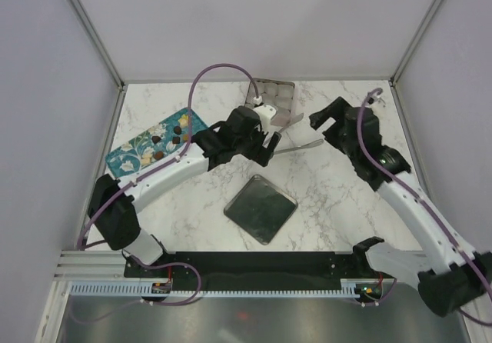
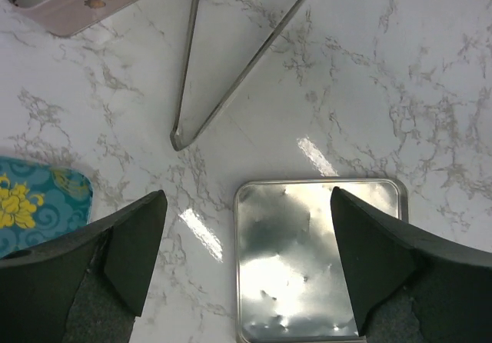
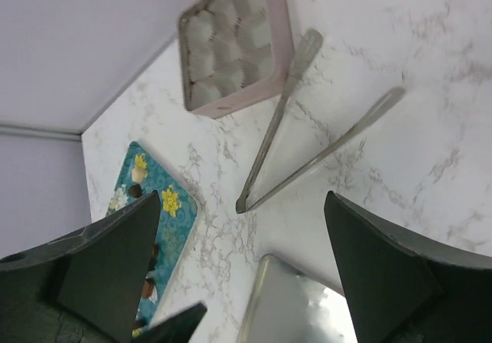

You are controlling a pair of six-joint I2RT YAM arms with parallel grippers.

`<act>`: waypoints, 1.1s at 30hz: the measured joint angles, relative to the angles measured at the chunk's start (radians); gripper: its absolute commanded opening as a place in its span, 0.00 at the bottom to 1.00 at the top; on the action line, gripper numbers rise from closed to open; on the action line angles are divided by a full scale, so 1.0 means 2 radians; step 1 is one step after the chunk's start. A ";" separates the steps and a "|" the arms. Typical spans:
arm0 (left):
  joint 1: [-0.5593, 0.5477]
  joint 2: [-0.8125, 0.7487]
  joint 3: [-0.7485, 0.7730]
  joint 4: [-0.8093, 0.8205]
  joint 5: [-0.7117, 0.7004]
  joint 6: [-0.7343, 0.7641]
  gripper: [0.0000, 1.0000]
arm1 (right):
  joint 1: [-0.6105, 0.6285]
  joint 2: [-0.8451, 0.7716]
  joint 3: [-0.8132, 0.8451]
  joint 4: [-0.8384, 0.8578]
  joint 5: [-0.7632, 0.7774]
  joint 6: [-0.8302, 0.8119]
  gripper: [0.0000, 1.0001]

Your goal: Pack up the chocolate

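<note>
Several dark chocolate pieces [image 1: 175, 137] lie on a teal floral tray [image 1: 134, 157] at the left; the right wrist view also shows several pieces [image 3: 134, 191] there. The square pink tin [image 1: 274, 98] with pale paper cups stands at the back, with no chocolate visible in it. Metal tongs [image 1: 301, 146] lie on the marble between both grippers. My left gripper [image 1: 264, 144] hovers open just left of the tongs [image 2: 231, 74], with nothing between its fingers. My right gripper [image 1: 329, 117] stands open to the right of them, and the tongs [image 3: 307, 131] lie free below it.
The tin's shiny lid [image 1: 260, 208] lies flat on the marble in front of the grippers, also seen as the lid [image 2: 319, 258] under the left wrist. White walls close in the table on three sides. The arm bases sit along the near edge.
</note>
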 measured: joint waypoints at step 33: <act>0.083 0.334 0.216 0.008 0.174 0.220 0.96 | 0.000 -0.344 -0.050 -0.080 -0.110 -0.232 0.96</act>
